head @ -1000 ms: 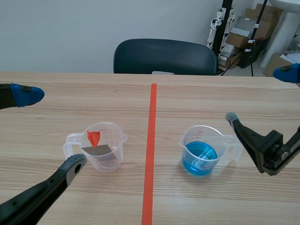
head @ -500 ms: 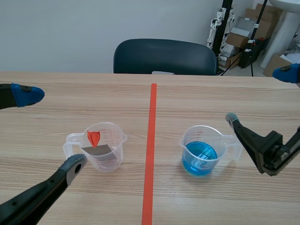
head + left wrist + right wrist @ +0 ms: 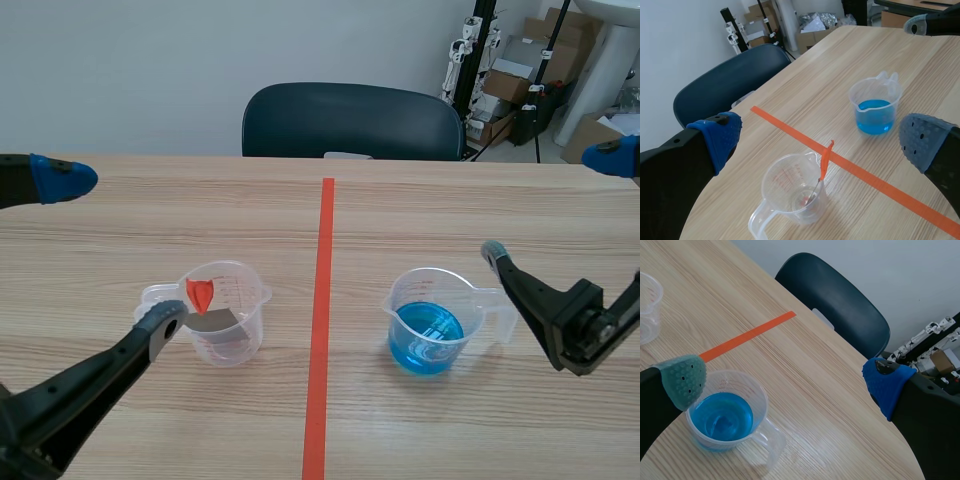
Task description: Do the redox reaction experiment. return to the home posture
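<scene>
1. Scene view: the left gripper point(image 3: 110, 252) is wide open, with the clear cup point(image 3: 222, 315) by its lower finger. The right gripper point(image 3: 552, 204) is also wide open, with the blue cup point(image 3: 430, 320) beside its nearer finger.
2. Left wrist view: the clear cup point(image 3: 795, 192), holding a red clip point(image 3: 826, 157), stands between the spread fingers. The blue cup point(image 3: 875, 107) is farther ahead.
3. Right wrist view: the fingers are spread, and the blue cup point(image 3: 725, 415) sits just beside the grey-green pad point(image 3: 684, 380).
</scene>
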